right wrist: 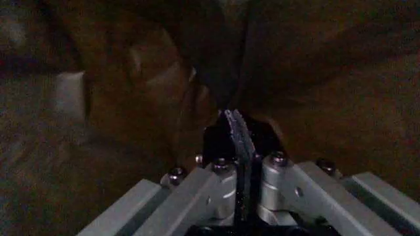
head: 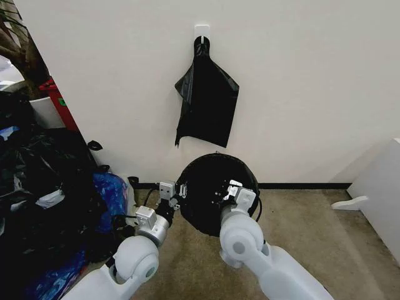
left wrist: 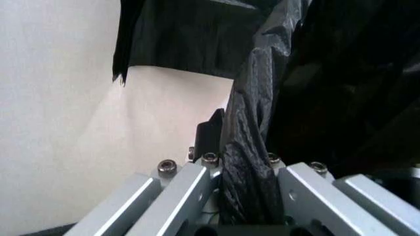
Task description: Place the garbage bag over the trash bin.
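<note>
- L gripper (head: 177, 199) clamped on garbage bag (head: 215, 194) at left rim; film bunched btwn fingers (left wrist: 196, 182)
- R gripper (head: 226, 195) pinched tight on bag film at right side
- bag held open in the air by wall (head: 300, 94), below hung spare bags (head: 206, 100)

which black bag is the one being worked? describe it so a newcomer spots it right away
Start at the white wall; in front of it a round black shape is the garbage bag, held open in the air. The left gripper and right gripper pinch its opposite sides. Unlike the flat bags on the wall hook or the heap of sacks, it is round and gripper-held.
</note>
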Robot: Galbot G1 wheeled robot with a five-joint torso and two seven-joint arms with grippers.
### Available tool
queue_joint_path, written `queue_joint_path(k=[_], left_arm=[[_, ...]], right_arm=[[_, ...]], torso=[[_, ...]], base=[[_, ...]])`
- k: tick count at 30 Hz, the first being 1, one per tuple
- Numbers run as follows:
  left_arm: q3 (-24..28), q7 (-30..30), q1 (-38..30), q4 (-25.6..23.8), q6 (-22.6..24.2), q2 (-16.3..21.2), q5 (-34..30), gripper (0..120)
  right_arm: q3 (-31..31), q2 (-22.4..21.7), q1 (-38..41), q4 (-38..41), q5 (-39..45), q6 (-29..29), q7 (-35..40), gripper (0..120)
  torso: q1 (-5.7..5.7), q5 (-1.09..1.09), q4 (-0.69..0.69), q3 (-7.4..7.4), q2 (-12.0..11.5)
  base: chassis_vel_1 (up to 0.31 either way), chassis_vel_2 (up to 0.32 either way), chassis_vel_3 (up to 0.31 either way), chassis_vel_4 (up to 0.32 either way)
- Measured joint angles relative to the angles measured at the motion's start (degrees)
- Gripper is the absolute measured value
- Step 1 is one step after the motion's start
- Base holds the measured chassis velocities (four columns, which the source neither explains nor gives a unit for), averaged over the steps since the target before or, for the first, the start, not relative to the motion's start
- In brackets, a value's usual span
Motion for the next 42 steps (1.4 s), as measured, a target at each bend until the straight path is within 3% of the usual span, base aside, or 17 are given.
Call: queue_joint_path(k=[24,34,42], left_arm=[[-2.45,1.49,3.64,-3.19,-0.42,0.67,-0.33,1],[-2.27,2.15,4.15,-3.71,-0.44,0.35,-1.31,1],[-2.16,0.92,3.88,-2.34,1.74,0.22,-4.63,1]], right_arm=[[2.29,3.2,2.58,-10.55,1.06,1.74,0.39,0],[3.03,2.56,2.06,-10.2,2.06,1.77,0.05,0],[1.19,-0.13,-0.07,-1.86,3.15,0.23,-2.58,0]], torso=[[0.0,0.02,0.0,0.0,0.0],[0.0,0.02,0.0,0.0,0.0],[0.0,0.01,0.0,0.0,0.0]], base=[[0.0,0.0,0.0,0.0],[0.0,0.0,0.0,0.0],[0.0,0.0,0.0,0.0]])
